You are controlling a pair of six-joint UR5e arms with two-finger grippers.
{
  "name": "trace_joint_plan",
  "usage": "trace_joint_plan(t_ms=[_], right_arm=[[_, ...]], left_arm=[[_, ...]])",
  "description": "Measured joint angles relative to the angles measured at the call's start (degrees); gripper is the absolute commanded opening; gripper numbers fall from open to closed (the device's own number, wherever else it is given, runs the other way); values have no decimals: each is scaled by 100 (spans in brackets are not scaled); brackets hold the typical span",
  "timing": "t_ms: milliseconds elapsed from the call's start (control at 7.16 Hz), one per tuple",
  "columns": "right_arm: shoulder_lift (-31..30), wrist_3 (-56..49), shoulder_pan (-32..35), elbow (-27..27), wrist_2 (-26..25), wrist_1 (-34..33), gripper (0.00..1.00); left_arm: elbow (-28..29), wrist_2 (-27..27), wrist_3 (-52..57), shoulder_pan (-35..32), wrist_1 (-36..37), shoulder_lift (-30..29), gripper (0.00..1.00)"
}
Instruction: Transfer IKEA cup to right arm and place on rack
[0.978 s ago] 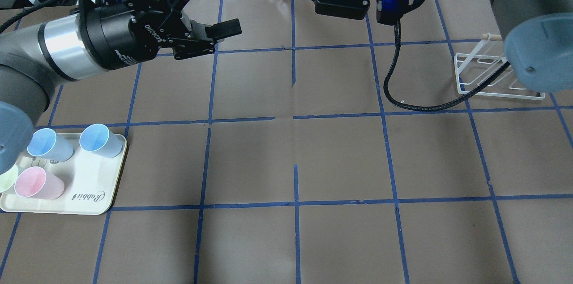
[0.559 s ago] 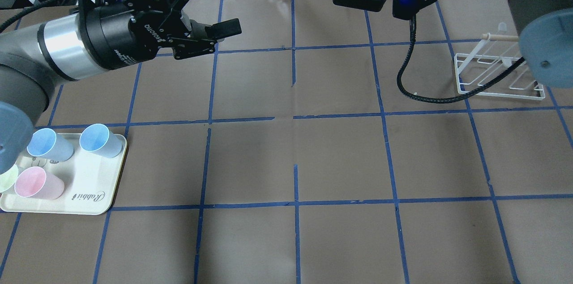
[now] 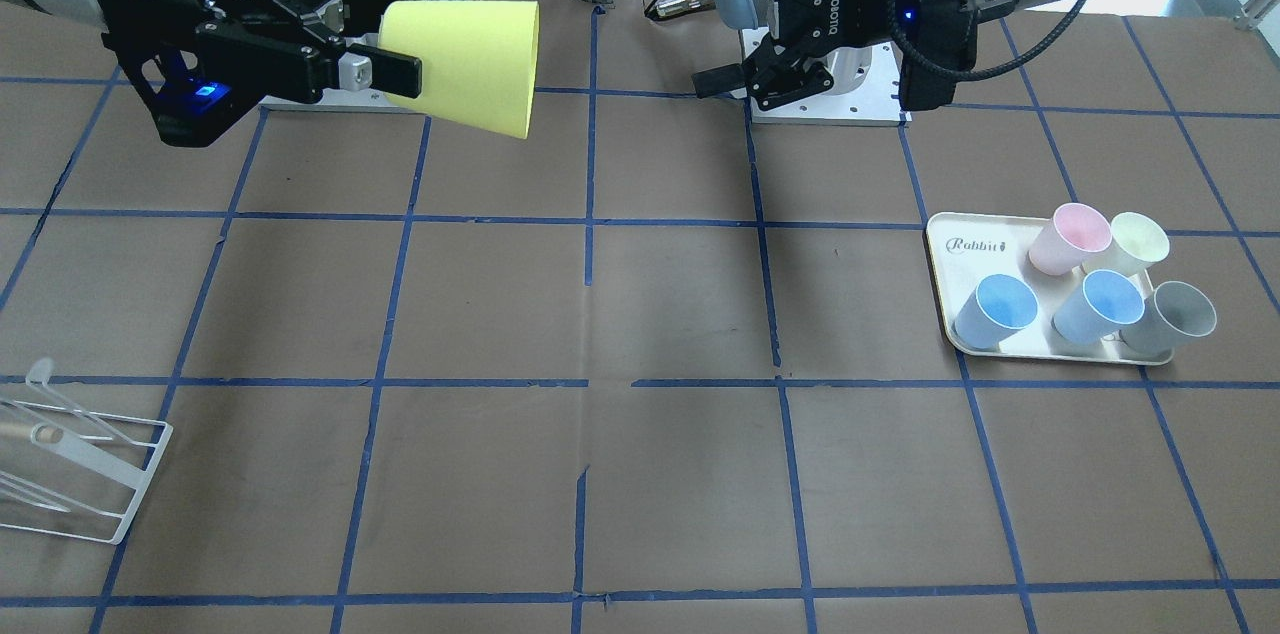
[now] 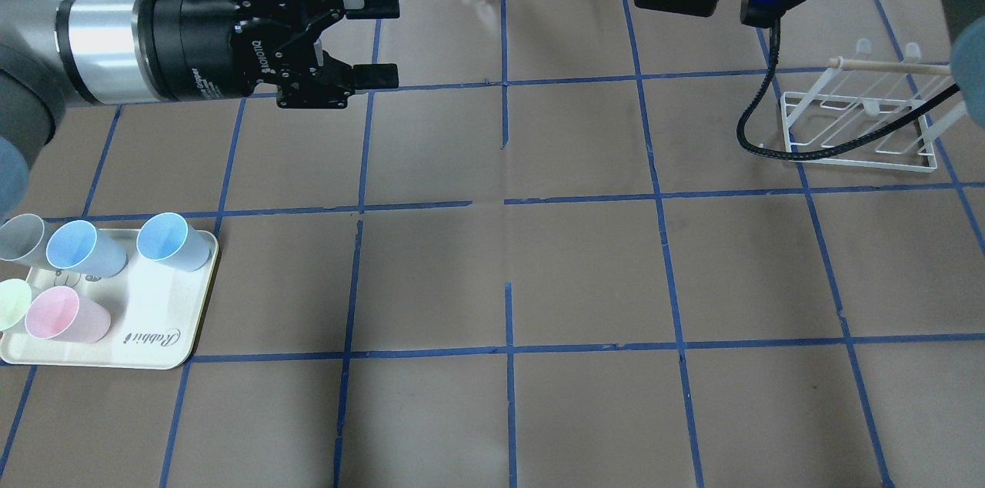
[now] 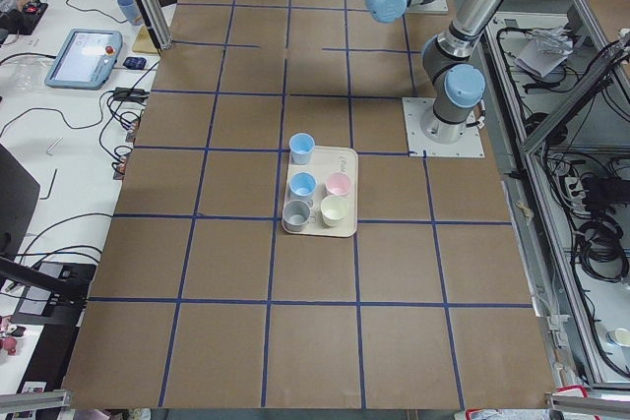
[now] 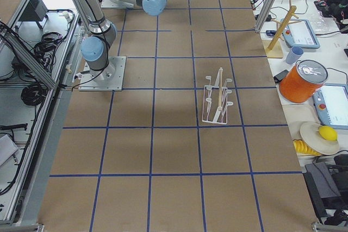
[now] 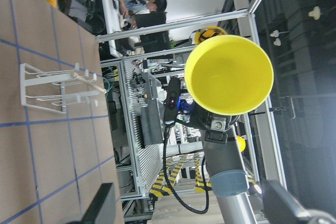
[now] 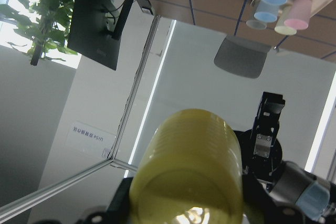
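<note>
cup: bright lemon-yellow tapered plastic cup [image 3: 470, 64] sideways in the air over the desk [image 3: 680, 314] | right hand [image 3: 388, 66] clamped on its narrow end | left hand [image 4: 377, 41] wide open, empty, well apart | progress: hand-over looks done; carry to white wire rack [image 6: 218, 101] and placing remain

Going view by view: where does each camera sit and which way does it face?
Front-facing: across the table, facing the robot; both arms, right end effector holding the yellow cup.
Overhead: behind the robot, looking down; both arms, left end effector open.
Exterior left: table's end, looking along it; tray, left arm beyond.
Exterior right: opposite end; rack, right arm near.
Left wrist: faces the cup's mouth and right arm.
Right wrist: looks along the held cup.
Shared: both wrist views show the cup.
</note>
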Motion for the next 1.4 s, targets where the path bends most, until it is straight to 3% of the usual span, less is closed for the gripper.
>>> trace_joint_plan(t_ms=[419,838,1117,1397], right_arm=[[-64,-374,25,-6,-1813,-246,0],[-92,-2128,367,5,-3650,-219,2],[-59,-3372,469,-12,-4881,-87,2],[98,-4932,443,-144,-6035,-100,1]], left_arm=[[717,3236,-1322,-341,1715,-433,100],[1025,6377,-1074,-951,2178,-791,100],[1519,7075,-917,-1143,1242,-955,100],[1970,6891,-944,-920,241,-914,100]])
